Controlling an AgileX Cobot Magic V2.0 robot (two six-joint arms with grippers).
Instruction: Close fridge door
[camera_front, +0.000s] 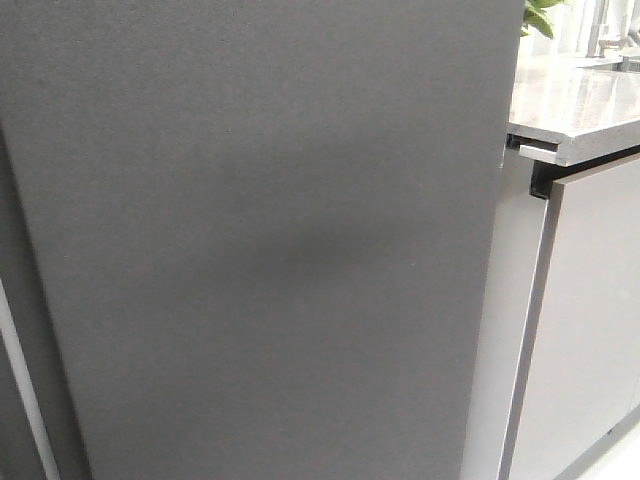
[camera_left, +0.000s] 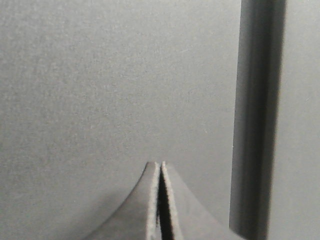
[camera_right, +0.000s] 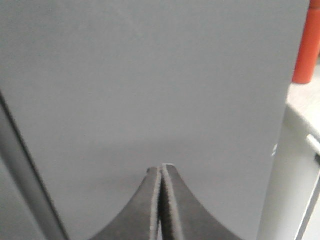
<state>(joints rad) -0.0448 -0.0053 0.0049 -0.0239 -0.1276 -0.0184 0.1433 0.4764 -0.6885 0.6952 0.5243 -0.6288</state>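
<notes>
You see the tall, flat, matte dark charcoal-grey fridge door (camera_front: 260, 240) filling most of the front view, and it stands at a slight tilt. Just beside its right edge is the smooth light grey cabinet panel (camera_front: 590, 320), and above that panel lies the pale glossy marble-look countertop slab (camera_front: 575, 105). Behind the slab a small green plant (camera_front: 540, 15) shows next to the door's upper corner. The left gripper (camera_left: 161, 165) has its two fingers pressed together, holding nothing, with the tips close to the door surface. The right gripper (camera_right: 161, 167) is clenched the same way, also empty, facing the door. An orange-red cylinder (camera_right: 306, 45) stands past the door's edge.
</notes>
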